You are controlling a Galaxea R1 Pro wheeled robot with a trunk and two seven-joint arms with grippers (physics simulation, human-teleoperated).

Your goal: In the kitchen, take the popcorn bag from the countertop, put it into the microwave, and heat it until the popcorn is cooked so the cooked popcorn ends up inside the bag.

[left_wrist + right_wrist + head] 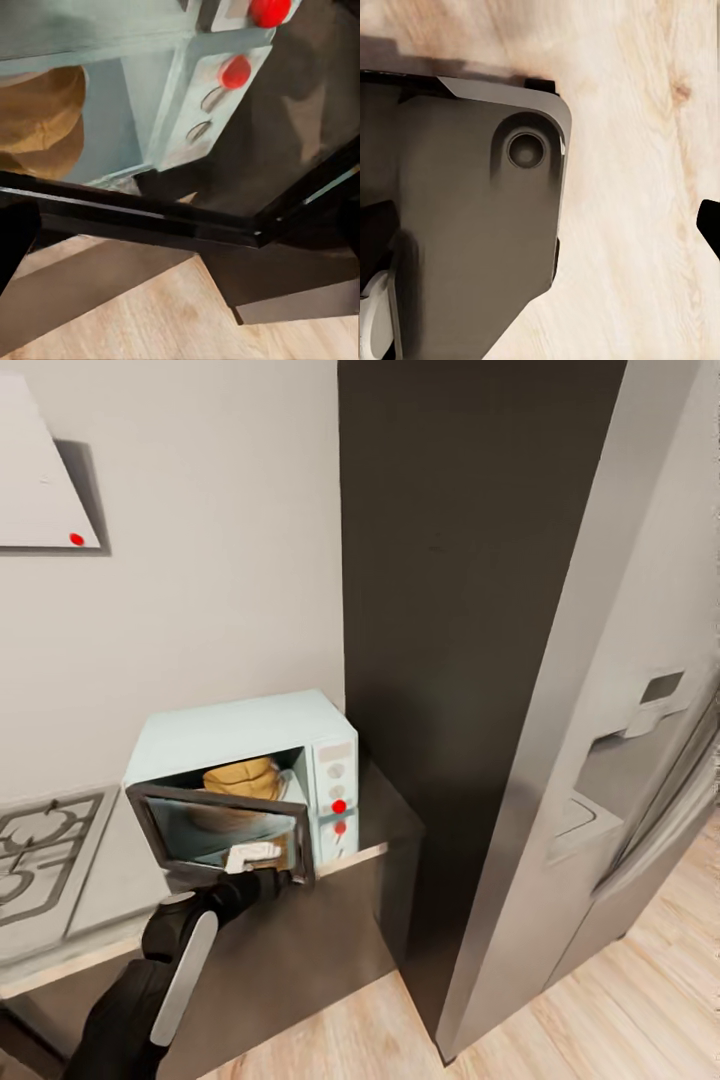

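The pale blue microwave (240, 735) stands on the countertop (105, 880), its dark glass door (225, 828) swung partly open. The tan popcorn bag (242, 777) sits inside the cavity; the left wrist view shows the bag (37, 120) beside the panel with red knobs (236, 71). The popcorn itself is hidden in the bag. My left gripper (262, 860) is at the door's lower front edge, open, and the door frame (150, 217) runs between its fingers. My right gripper (540, 225) hangs open over the wooden floor (637, 150), with nothing in it.
A gas hob (40, 850) lies left of the microwave. A tall dark cabinet (460, 610) rises to the right of it, then a grey fridge (620, 760). Wooden floor (600, 1000) lies in front. The robot's grey base (472, 225) is under the right gripper.
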